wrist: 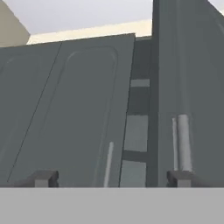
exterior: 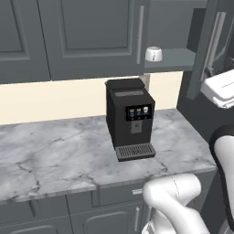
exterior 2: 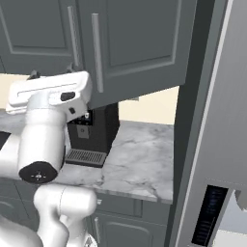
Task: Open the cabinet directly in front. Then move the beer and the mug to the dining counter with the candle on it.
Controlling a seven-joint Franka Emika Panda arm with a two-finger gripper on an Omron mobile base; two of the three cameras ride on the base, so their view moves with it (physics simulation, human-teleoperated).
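Dark grey cabinet (exterior: 173, 27) up on wall, right door (exterior: 211, 45) swung open, left door (exterior: 98, 36) shut. White mug (exterior: 153, 54) on grey shelf (exterior: 176, 59) inside, near front edge. Tool (wrist: 113, 178) spread wide, empty, facing door edges and silver handle (wrist: 183, 142). Black coffee machine (exterior: 130, 118) below on marble counter (exterior: 59, 155).

Black coffee machine (exterior: 130, 118) on marble worktop (exterior: 55, 153); mug (exterior: 153, 54) on cabinet shelf (exterior: 176, 59)

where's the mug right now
In the left base view the mug stands on the grey shelf inside the open cabinet, at its left end, above and just right of the black coffee machine.
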